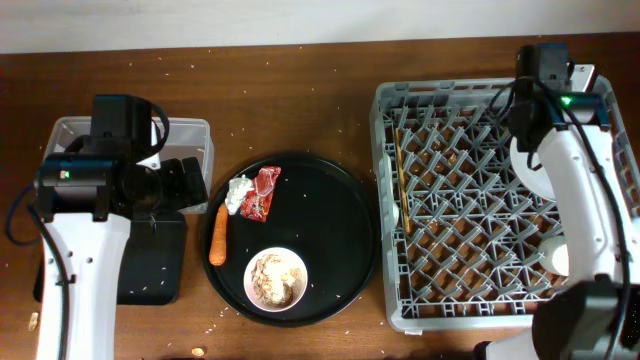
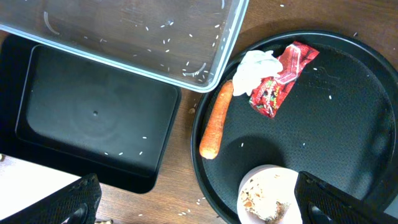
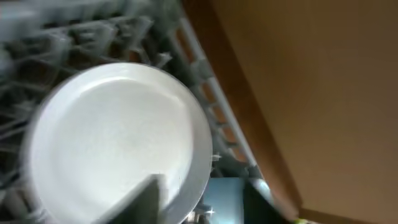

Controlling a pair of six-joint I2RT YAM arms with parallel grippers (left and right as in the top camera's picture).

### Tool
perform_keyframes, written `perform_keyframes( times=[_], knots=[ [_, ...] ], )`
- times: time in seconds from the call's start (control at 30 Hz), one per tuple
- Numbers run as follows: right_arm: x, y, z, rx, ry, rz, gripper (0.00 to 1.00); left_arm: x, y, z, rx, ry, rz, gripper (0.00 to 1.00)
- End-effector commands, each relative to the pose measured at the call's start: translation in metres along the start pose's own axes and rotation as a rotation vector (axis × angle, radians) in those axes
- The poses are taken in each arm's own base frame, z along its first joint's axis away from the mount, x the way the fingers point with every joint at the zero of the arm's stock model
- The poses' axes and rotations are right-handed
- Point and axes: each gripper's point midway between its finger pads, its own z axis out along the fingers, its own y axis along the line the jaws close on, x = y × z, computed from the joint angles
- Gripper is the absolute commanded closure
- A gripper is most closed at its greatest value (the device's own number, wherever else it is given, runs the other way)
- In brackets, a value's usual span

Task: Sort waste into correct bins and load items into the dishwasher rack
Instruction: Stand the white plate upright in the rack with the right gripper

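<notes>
- the left gripper (image 2: pixel 198 193) hangs to the left of the round black tray (image 2: pixel 348 112), its jaws spread wide and holding nothing.
- the waste is not yet sorted: the carrot (image 2: pixel 216 121) lies along the tray's left rim, and the tissue (image 2: pixel 255 67) and red wrapper (image 2: pixel 281 78) touch each other just beyond it.
- the rice scraps (image 1: pixel 277 280) sit in the white bowl (image 1: pixel 248 275) at the tray's front.
- the clear tub (image 2: pixel 230 43) and the black bin tray (image 2: pixel 93 112) stand side by side on the counter (image 1: pixel 300 90), left of the waste, holding only stray grains.
- the right gripper (image 3: pixel 199 205) is up above the dishwasher rack (image 1: pixel 470 90) at the plate (image 3: pixel 118 137); that view is blurred, so i cannot tell whether its jaws pinch the rim.
- chopsticks (image 1: pixel 402 170) already lie in the rack.
- likely step: plate loading on the right, first waste pick on the left.
- next, the left arm should drop over the carrot across its width, close, then swing to a bin.
</notes>
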Motion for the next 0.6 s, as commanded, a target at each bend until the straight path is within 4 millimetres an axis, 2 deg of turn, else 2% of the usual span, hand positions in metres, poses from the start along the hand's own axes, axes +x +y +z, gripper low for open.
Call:
perform_keyframes(
  times=[0.0, 0.03, 0.07, 0.1, 0.13, 0.17, 0.23, 0.37, 0.43, 0.47, 0.57],
  knots=[
    [0.003, 0.001, -0.012, -0.315, 0.052, 0.284, 0.39, -0.004, 0.003, -0.007, -0.005, -0.028, -0.015, 0.01],
    [0.018, -0.010, 0.011, -0.454, 0.174, 0.427, 0.44, -0.004, 0.003, -0.007, -0.005, -0.028, -0.015, 0.01],
    [0.026, -0.016, 0.022, -0.528, 0.247, 0.525, 0.49, -0.004, 0.003, -0.007, -0.005, -0.028, -0.015, 0.01],
    [0.046, -0.033, 0.046, -0.656, 0.373, 0.685, 0.64, -0.004, 0.003, -0.007, -0.005, -0.028, -0.015, 0.01],
    [0.063, -0.044, 0.061, -0.626, 0.435, 0.722, 0.63, -0.004, 0.003, -0.007, -0.005, -0.028, -0.015, 0.01],
    [0.077, -0.045, 0.074, -0.604, 0.490, 0.729, 0.63, -0.004, 0.003, -0.007, -0.005, -0.028, -0.015, 0.01],
    [0.094, -0.032, 0.095, -0.588, 0.574, 0.713, 0.63, -0.004, 0.003, -0.007, -0.005, -0.028, -0.015, 0.01],
    [0.114, -0.016, 0.120, -0.563, 0.676, 0.693, 0.63, -0.004, 0.003, -0.007, -0.005, -0.028, -0.015, 0.01],
    [0.124, -0.026, 0.132, -0.460, 0.678, 0.662, 0.66, -0.004, 0.003, -0.007, -0.005, -0.028, -0.015, 0.01],
    [0.124, -0.026, 0.135, -0.456, 0.669, 0.663, 0.76, -0.004, 0.003, -0.007, -0.005, -0.028, -0.015, 0.01],
    [0.124, -0.023, 0.137, -0.464, 0.665, 0.664, 0.79, -0.004, 0.003, -0.007, -0.005, -0.028, -0.015, 0.01]
  ],
)
